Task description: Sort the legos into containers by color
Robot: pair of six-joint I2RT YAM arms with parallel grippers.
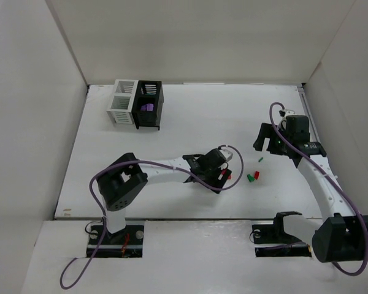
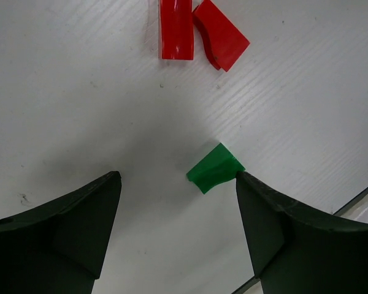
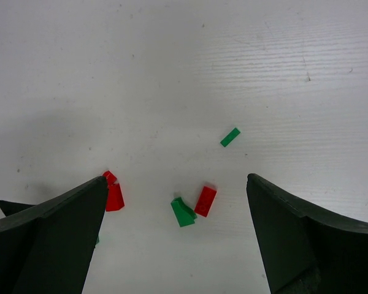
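Left gripper low over surface, jaws apart, bracketing green lego lying just beside one jaw: positioned for a pinch. Right gripper apart, empty, hovering near right edge. Containers at far-left corner.

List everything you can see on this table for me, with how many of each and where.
White box: one, white, far left of the table.
Black box: one, black, joined to the white box's right side.
Purple pieces: count unclear, purple, inside the black box.
Red bricks: three, red; two side by side, one further right beside a green one.
Green bricks: three, green; one between the fingers of the left gripper, one by the lone red, one thin one apart.
Grippers: two, black; left gripper open, low over the table; right gripper open, above the bricks.
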